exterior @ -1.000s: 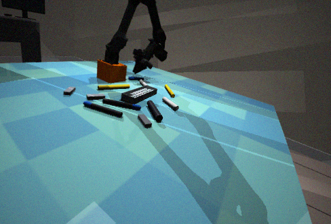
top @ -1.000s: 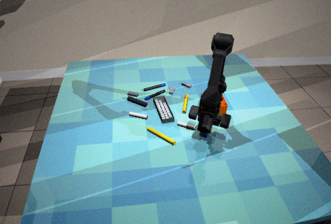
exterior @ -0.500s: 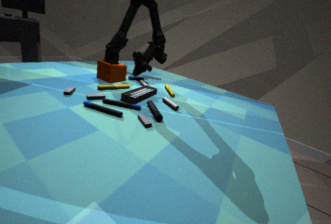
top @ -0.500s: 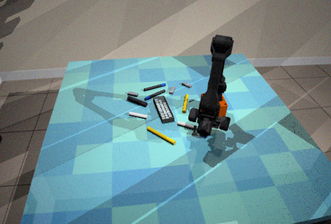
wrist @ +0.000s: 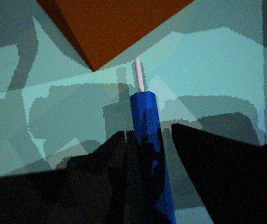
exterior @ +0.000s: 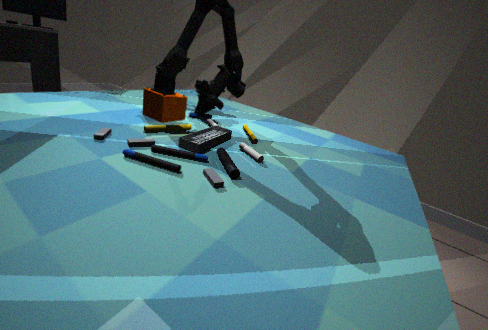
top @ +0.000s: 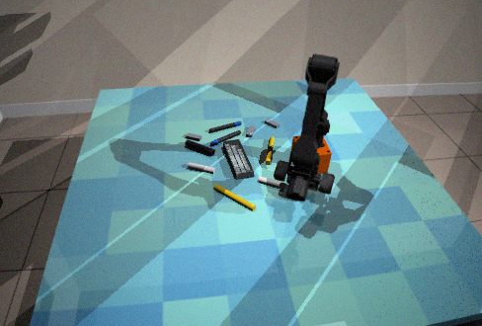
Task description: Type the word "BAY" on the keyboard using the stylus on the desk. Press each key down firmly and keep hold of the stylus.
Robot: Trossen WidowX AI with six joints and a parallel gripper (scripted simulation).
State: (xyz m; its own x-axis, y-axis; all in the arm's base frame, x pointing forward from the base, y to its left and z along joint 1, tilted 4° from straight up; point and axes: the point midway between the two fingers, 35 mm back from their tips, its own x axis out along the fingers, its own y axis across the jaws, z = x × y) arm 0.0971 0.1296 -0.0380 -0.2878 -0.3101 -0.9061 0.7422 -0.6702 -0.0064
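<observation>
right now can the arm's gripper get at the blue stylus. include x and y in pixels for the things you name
Probably yes: the gripper (wrist: 148, 134) looks open, its fingers apart on either side of the blue stylus (wrist: 145, 112). Nothing seems to block it, though the orange base (wrist: 116, 30) (exterior: 165, 106) (top: 323, 162) is close ahead.
</observation>
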